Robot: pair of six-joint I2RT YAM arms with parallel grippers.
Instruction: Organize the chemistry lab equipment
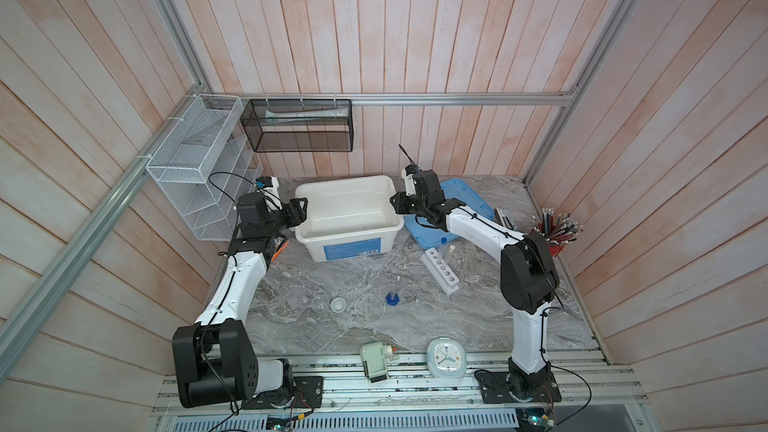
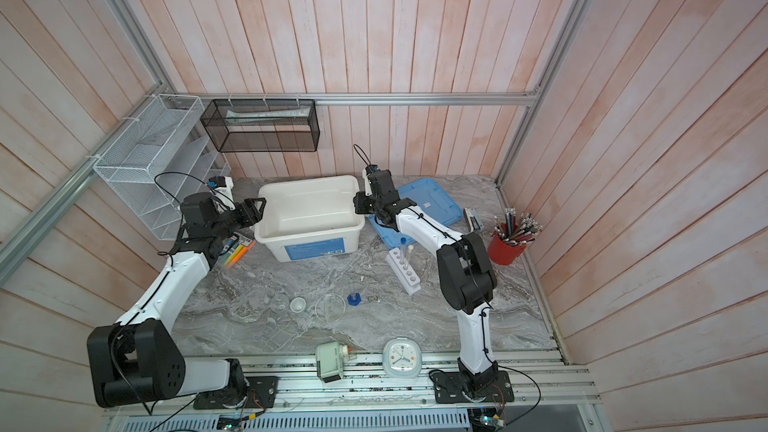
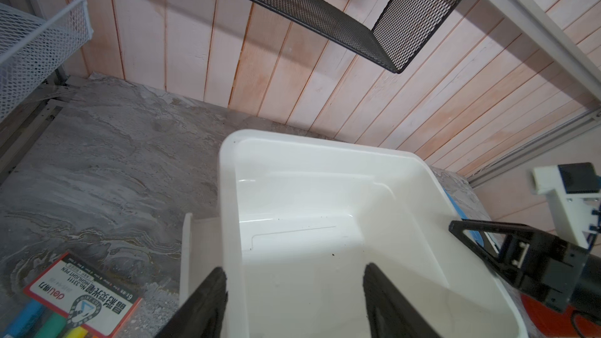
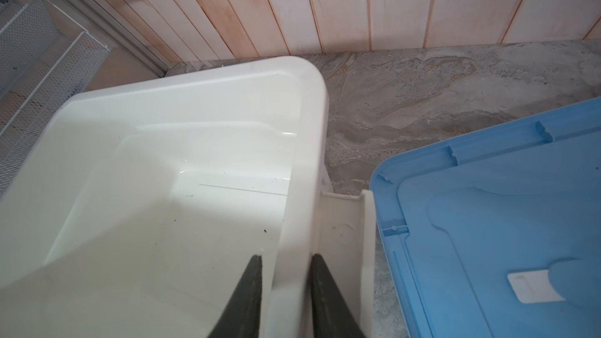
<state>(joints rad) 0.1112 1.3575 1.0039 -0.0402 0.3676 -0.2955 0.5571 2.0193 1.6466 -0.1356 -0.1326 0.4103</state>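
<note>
- My left hand (image 3: 294,265) sits at the left end of the white bin (image 1: 316,243). Its fingers are wide apart, one outside the wall and one inside.
- My right hand (image 4: 286,260) is at the bin's opposite end, fingers close on either side of the rim. I cannot tell whether they are pressing it.
- The blue lid (image 4: 487,222) lies flat just beside that end, under my right forearm.
- A highlighter pack (image 3: 81,294) lies on the table (image 1: 478,317) near the bin's left side, below my left arm.
- The lab gear is all out on the table, none of it in the bin.
- The white rack (image 1: 440,270) lies in front of the lid, with a blue-capped tube (image 1: 444,238) and a white-capped tube (image 1: 451,249) at its far end. I cannot tell whether they sit in its holes.
- Nearer the front edge, in a loose row, are the blue-based cylinder (image 1: 392,297), the round dish (image 1: 370,307) and two small cups (image 1: 338,305).
- The clock (image 1: 446,357) sits at the front edge and the red cup of pencils (image 1: 555,238) at the right wall, both well apart from the bin.
</note>
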